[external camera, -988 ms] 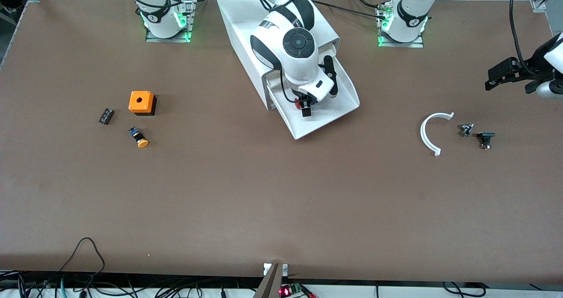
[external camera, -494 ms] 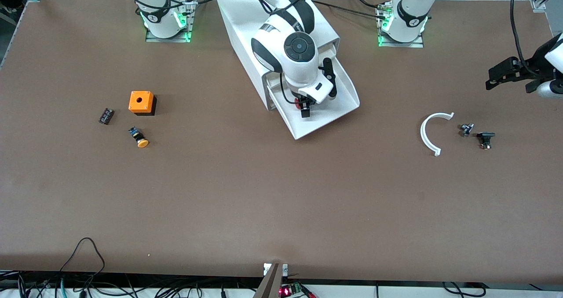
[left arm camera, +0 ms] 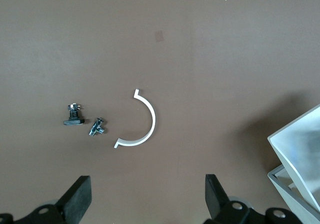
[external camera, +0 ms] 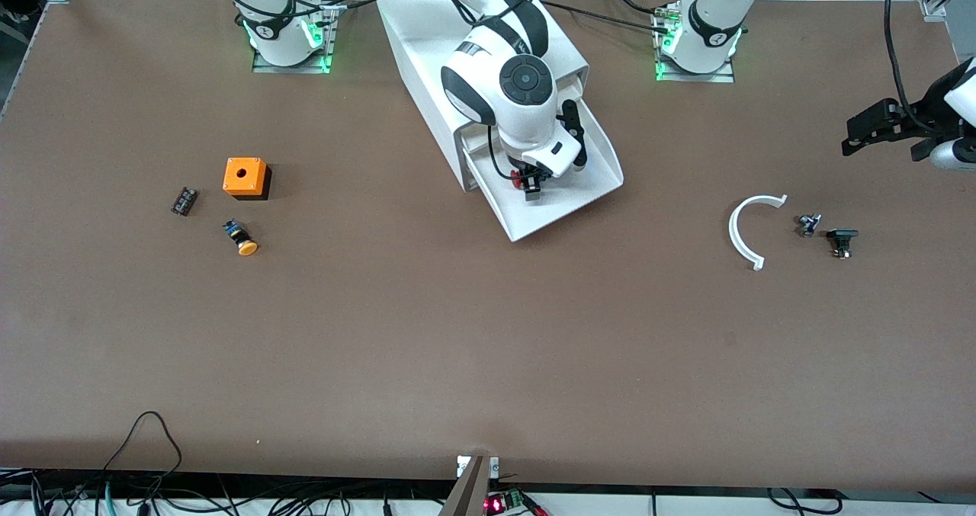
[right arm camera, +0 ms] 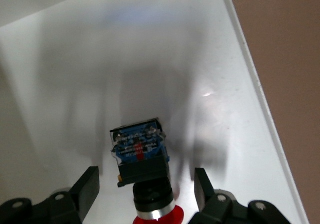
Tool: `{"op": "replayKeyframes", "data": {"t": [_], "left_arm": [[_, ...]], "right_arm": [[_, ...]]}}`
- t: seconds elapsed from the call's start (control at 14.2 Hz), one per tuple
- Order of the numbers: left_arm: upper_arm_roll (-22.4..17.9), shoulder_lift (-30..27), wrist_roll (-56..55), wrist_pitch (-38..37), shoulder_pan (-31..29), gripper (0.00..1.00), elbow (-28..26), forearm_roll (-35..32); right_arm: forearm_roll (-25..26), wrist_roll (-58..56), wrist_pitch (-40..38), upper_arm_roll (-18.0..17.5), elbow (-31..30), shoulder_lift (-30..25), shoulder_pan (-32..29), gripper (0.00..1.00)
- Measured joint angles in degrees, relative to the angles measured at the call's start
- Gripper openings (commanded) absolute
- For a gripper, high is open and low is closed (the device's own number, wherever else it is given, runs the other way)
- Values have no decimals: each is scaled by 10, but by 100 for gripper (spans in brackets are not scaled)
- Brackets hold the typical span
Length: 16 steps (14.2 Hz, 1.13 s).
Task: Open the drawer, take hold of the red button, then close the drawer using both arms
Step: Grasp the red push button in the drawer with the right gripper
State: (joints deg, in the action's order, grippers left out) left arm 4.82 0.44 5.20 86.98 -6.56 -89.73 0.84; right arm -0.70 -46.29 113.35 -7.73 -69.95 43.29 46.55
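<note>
The drawer [external camera: 566, 213], a white tray, stands pulled out of the white cabinet [external camera: 427, 43]. In it lies the button [external camera: 519, 177], on its side: red cap, black body [right arm camera: 142, 160], blue label end. My right gripper [external camera: 531, 185] is down in the drawer, open, with one finger [right arm camera: 89, 185] on each side of the button and a gap showing on both sides; its midpoint [right arm camera: 146, 188] is over the button's neck. My left gripper [external camera: 869, 129] waits open [left arm camera: 147, 195] above the table at the left arm's end.
A white curved strip [external camera: 746, 230] and two small dark parts [external camera: 808, 224] [external camera: 842, 240] lie below the left gripper. Toward the right arm's end lie an orange box with a hole [external camera: 245, 176], a yellow-capped button [external camera: 241, 238] and a small black part [external camera: 184, 200].
The right hand has come down a little over the drawer, and its fingers have drawn in around the button. The left arm has not moved.
</note>
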Motion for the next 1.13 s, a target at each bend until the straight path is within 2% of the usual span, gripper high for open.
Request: {"op": "replayKeyframes", "data": {"t": [0.42,0.64,0.78,0.92,1.13], "left_arm": [[0,0,0,3,0,100,0,0],[0,0,0,3,0,100,0,0],[0,2,0,4,-1,100,0,0],[0,4,0,5,-2,100,0,0],[0,8,0,7,-2,100,0,0]], "right_arm": [[0,0,1,1,3,6,1,81],[1,0,7,1,3,12,3,52],[3,0,13,1,7,12,4,39],[3,0,13,1,10,12,5,31],[9,0,14,1,11,12,10,25]]}}
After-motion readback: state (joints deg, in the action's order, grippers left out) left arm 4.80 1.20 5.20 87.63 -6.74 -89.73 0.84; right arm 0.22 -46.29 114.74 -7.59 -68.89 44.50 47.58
